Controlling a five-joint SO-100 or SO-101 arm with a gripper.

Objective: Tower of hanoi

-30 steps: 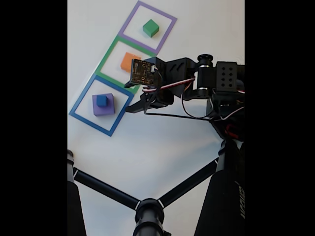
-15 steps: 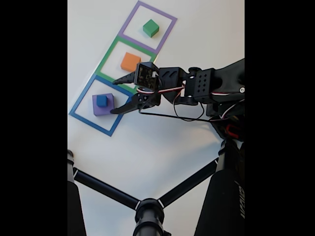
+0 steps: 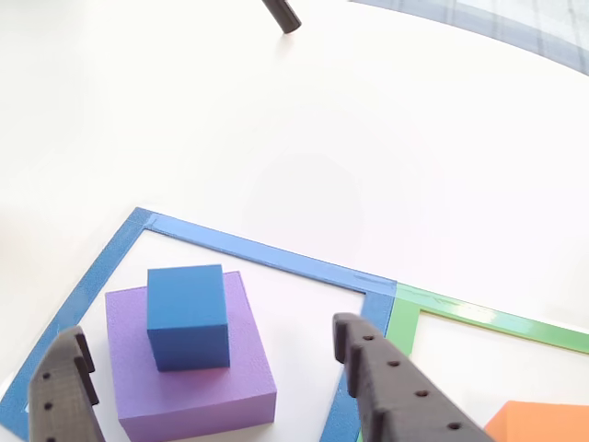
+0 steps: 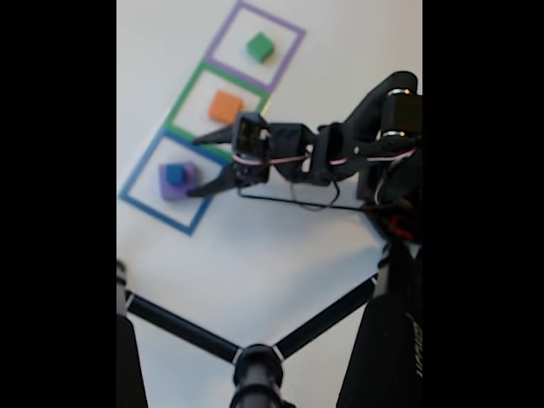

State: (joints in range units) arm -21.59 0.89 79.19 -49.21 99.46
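We find the gripper (image 4: 197,164) spread wide at three o'clock of the blue cube (image 3: 188,315) — apparently staged to lift it off the purple block (image 3: 198,391).

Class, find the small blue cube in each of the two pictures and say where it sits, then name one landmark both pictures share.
Other view: the blue cube sits lower left, on top of the purple block, between the open gripper's fingers.
Fixed view: the blue cube sits left of centre, on the purple block.
Shared landmark: the blue tape square around both.
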